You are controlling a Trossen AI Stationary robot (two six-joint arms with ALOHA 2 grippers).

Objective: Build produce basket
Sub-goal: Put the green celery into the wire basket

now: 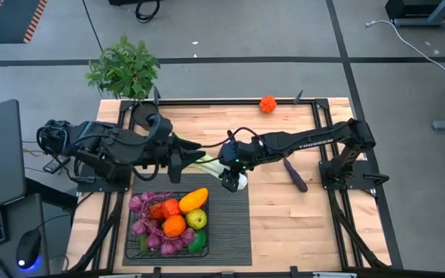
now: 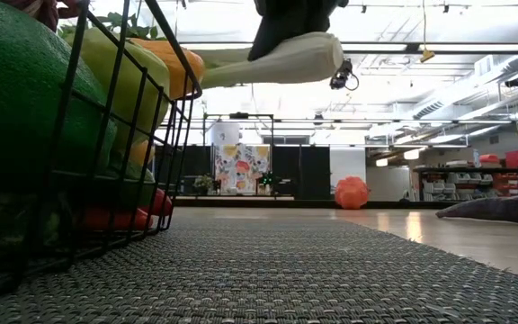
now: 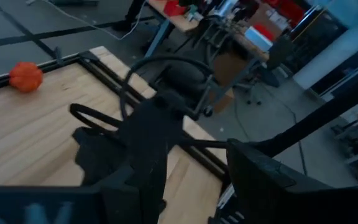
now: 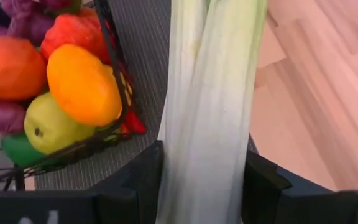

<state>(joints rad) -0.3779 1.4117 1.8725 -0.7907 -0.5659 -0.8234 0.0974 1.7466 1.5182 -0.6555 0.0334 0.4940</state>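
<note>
The black wire basket [image 1: 133, 251] stands on a dark ribbed mat [image 1: 230, 224] at the table's near edge. It holds purple onions, a red pepper, an orange, a yellow pepper and a green apple. My right gripper [image 1: 232, 166] is shut on a leek [image 1: 239, 182] just beyond the basket's far right corner, above the mat. The leek's green end [image 1: 203, 162] points toward my left gripper [image 1: 182, 158], which is open beside it. I cannot tell whether the left gripper touches the leek. A purple eggplant [image 1: 294, 174] lies on the wood to the right. My right gripper pinches the leek's pale stalk [image 4: 207, 162] between its two fingers [image 4: 143, 180], which lie across it. The fingers come from above, pointing down. The leek [image 2: 281, 61] is lifted clear of the mat and lies roughly level, its white end toward the right.
A small orange ball-like fruit [image 1: 267, 104] lies at the table's far edge. A leafy potted plant [image 1: 123, 68] stands at the far left corner. Bare wood shows to the right of the mat. Dark frame rails run along the table's sides.
</note>
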